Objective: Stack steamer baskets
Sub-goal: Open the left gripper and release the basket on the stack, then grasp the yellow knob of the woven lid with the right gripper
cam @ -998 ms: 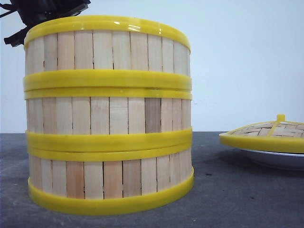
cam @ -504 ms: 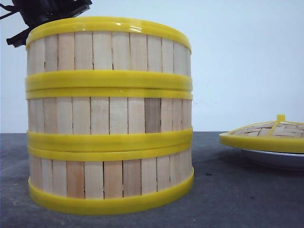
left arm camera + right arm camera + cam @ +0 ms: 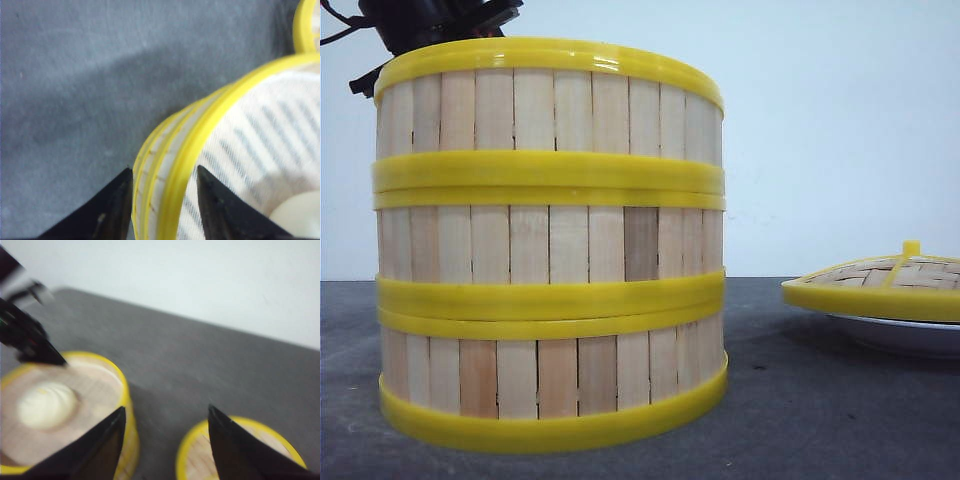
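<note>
Steamer baskets (image 3: pixel 550 245): stacked three high on the dark surface (image 3: pixel 820 400), left of centre.
Left pincer (image 3: pixel 165 175): fingers apart, straddling the top basket's yellow rim.
Right pincer (image 3: pixel 167 415): apart, empty, above the surface.
Lid (image 3: pixel 875 283): on the white plate (image 3: pixel 905 335), right.

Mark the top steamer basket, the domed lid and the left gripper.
top steamer basket (image 3: pixel 550 105), front view, slatted wall.
domed lid (image 3: pixel 875 297), front view, yellow rim.
left gripper (image 3: pixel 164 197), left wrist view, between fingertips straddling the rim.
</note>
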Controlling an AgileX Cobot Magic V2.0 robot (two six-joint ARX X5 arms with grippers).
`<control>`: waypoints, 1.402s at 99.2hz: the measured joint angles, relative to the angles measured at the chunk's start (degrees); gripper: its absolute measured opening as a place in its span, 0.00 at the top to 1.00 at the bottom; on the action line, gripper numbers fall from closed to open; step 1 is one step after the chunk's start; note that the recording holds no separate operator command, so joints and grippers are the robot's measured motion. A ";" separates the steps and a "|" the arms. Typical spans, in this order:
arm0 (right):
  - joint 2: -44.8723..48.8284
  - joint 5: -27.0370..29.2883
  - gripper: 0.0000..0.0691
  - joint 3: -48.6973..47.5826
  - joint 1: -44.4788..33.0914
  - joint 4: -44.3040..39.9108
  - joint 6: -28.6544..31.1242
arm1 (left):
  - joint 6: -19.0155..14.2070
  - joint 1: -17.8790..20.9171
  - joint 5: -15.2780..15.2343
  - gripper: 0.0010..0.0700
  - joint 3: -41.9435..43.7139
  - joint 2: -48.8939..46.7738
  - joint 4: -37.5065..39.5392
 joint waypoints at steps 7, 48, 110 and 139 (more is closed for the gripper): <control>1.62 2.38 0.54 0.00 -0.04 -2.51 0.26 | -0.13 0.00 0.00 0.68 -0.09 -1.79 1.77; 16.90 4.96 0.54 0.00 -7.37 -5.79 0.46 | -1.90 0.00 0.02 0.68 -0.15 -22.12 9.88; 38.77 -2.45 0.54 -2.05 -20.15 1.57 0.57 | -0.83 -0.04 1.73 0.68 -9.77 -38.58 5.95; 42.27 -2.49 0.54 -2.05 -22.08 2.99 0.59 | -0.85 -0.15 2.19 0.68 -15.67 -48.11 5.33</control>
